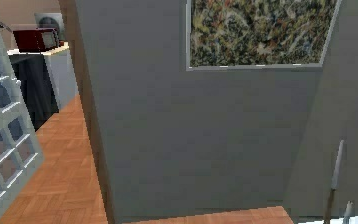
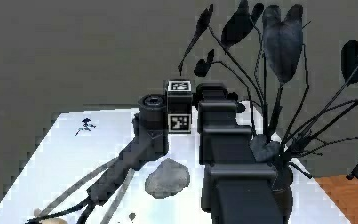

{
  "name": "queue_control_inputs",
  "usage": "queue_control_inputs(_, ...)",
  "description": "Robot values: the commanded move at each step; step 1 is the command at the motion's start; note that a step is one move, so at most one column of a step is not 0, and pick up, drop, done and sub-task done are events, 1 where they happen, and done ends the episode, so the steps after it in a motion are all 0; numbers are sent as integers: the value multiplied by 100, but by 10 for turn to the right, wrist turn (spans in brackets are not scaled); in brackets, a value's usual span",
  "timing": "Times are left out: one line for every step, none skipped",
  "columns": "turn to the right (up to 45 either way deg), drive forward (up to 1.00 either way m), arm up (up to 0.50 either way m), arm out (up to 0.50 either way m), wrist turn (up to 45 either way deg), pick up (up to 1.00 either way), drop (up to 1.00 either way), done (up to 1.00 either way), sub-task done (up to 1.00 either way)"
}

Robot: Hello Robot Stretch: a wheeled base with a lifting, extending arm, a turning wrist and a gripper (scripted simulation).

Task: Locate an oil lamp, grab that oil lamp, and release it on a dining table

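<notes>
Your tool (image 2: 87, 192) lies low over the white table (image 2: 47, 150), its fingers angled toward the arm side view's lower left. You cannot tell whether it has hold of anything, since the far end is hard to make out against the tabletop.

The oil lamp's place is just as unsure. A rounded grey lump (image 2: 167, 178) sits on the table just beside the tool and the arm (image 2: 237, 175). Its shape does not bear the name, so treat it as a candidate and no more.

The main risks, as I judge them:
- **The lump:** swing or retract the arm carelessly and you may shove it across the table or off its near edge.
- **The houseplant:** the dark houseplant (image 2: 277, 60) stands right against the arm on the other side. Its leaves hang above the arm, so a lift or a turn of the base could catch them and tip the pot.
- **The wall:** a grey wall (image 1: 187, 130) with a painting (image 1: 259, 32) stands close ahead. Drive forward and you hit it; the wood floor (image 1: 57, 170) at the forward view's left looks like the free way out.
</notes>
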Motion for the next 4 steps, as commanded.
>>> queue_control_inputs(0, 0, 0, 0, 450, 0, 0, 0, 0)
queue_control_inputs(0, 0, 0, 0, 450, 0, 0, 0, 0)
queue_control_inputs(0, 0, 0, 0, 360, 0, 0, 0, 0)
queue_control_inputs(0, 0, -24, 0, 0, 0, 0, 0, 0)
